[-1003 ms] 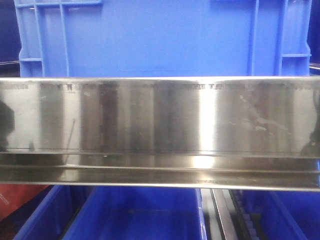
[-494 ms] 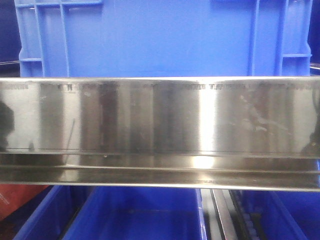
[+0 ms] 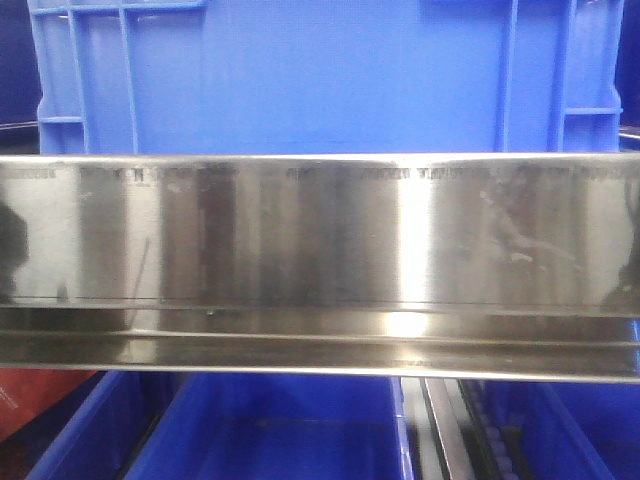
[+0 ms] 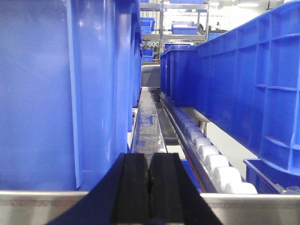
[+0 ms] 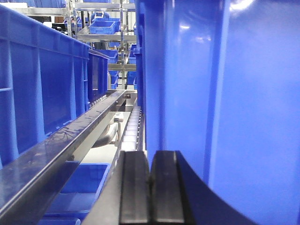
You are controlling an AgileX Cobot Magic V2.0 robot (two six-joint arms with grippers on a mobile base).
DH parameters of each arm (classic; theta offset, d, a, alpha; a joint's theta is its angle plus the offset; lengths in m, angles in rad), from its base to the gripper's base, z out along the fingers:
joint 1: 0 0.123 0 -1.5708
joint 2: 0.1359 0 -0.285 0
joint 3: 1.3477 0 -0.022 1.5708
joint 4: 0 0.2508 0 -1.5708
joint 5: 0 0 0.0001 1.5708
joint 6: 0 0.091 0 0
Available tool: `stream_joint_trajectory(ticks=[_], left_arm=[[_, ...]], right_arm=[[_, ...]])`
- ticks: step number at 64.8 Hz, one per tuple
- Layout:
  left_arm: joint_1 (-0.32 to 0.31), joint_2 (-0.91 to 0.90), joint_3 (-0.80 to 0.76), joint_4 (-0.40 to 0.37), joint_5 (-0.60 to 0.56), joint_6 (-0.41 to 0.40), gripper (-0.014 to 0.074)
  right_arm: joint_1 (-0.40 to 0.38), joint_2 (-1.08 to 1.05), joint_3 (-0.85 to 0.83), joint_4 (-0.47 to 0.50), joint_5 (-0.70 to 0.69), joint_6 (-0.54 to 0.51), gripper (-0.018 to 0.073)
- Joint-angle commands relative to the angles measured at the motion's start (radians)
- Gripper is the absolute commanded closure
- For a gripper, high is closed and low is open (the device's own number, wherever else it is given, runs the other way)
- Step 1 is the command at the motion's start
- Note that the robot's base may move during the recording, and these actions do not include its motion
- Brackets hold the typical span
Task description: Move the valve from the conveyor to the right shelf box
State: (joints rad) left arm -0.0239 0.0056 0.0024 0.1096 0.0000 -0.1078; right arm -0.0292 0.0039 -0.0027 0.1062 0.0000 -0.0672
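Observation:
The valve and the conveyor are out of view in every frame. A large blue shelf box (image 3: 320,75) stands on a steel shelf rail (image 3: 320,240) straight ahead in the front view; the same box fills the left of the left wrist view (image 4: 56,93) and the right of the right wrist view (image 5: 225,93). My left gripper (image 4: 149,178) is shut with nothing between its black pads, pointing along the gap beside that box. My right gripper (image 5: 150,183) is shut and empty too, at the box's other side.
Another blue box (image 4: 243,89) sits on white rollers (image 4: 211,159) right of the left gripper. A row of blue boxes (image 5: 42,89) and a steel rail (image 5: 61,140) lie left of the right gripper. Lower blue bins (image 3: 270,430) show under the shelf.

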Motion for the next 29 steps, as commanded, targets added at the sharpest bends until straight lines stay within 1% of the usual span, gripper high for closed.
stream_joint_trajectory(ticks=[1,29], left_arm=[[0.001,-0.006,-0.002,-0.004,-0.019,-0.005,0.0708],[0.001,-0.006,-0.002,-0.004,-0.019,-0.005,0.0708]], right_arm=[[-0.005,-0.004,0.003,0.004,-0.023,0.003,0.0712],[-0.005,-0.004,0.003,0.004,-0.023,0.003,0.0712]])
